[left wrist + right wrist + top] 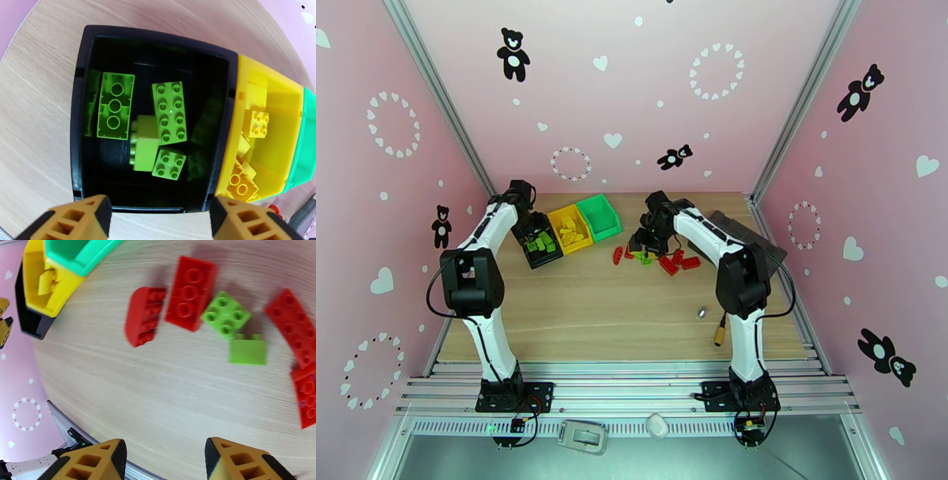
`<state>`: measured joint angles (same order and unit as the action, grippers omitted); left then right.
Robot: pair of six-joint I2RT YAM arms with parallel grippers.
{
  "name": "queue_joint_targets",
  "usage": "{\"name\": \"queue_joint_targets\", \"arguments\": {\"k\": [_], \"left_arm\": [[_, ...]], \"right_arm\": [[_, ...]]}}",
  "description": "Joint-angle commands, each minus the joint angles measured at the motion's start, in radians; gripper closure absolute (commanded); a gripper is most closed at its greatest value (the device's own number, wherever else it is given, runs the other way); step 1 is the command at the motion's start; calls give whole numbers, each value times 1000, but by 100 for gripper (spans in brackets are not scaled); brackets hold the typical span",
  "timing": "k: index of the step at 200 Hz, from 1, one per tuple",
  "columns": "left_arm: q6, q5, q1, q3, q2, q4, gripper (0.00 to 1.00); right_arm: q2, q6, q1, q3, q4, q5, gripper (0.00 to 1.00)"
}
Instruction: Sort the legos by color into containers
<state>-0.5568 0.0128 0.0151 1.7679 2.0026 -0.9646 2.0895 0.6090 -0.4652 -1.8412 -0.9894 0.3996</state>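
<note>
We are watching the left end effector [531,230] hovering over the black bin [541,254], left of centre in the top view. In the left wrist view its fingers [75,219] are standing wide apart at the bottom of the frame, gripping nothing. The black bin is holding four light green legos [170,111]: one long brick is lying hollow side up on the left, one is lying studs up in the middle, a small square one is sitting below it, and a paler one is lying on its side between them. Joined on the right, the yellow bin [272,98] is holding yellow legos [256,123], and the green bin [306,150] is showing at the right edge. At the centre of the top view, the right end effector [642,241] is hanging over the left end of a loose cluster on the bench [592,308]. Through the right wrist view its fingers [91,461] are also spread wide and empty over bare wood at the bottom. Higher up, red legos [190,291] are lying scattered, with two green legos [226,315] close together between them. A brass-tipped black tool [721,331] is lying at the lower right of the bench, beside the right arm.
</note>
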Motion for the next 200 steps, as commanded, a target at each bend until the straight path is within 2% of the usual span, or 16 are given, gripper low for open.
{"name": "queue_joint_targets", "arguments": {"k": [1, 39, 75, 101, 128, 200], "left_arm": [[17, -12, -58, -32, -82, -21, 28], [-53, 55, -189, -176, -166, 55, 26], [-220, 157, -328, -355, -220, 215, 25], [-357, 231, -392, -477, -238, 362, 25], [-425, 256, -411, -547, -237, 427, 24], [-414, 252, -395, -570, -263, 410, 23]], "right_arm": [[1, -36, -1, -22, -62, -74, 41], [26, -75, -1, -21, -90, -137, 40], [55, -98, -3, -28, -97, -184, 40], [90, -109, -11, -48, -105, -209, 41], [136, -119, -24, -92, -121, -236, 42], [253, -131, -34, -196, -152, -280, 46]]}}
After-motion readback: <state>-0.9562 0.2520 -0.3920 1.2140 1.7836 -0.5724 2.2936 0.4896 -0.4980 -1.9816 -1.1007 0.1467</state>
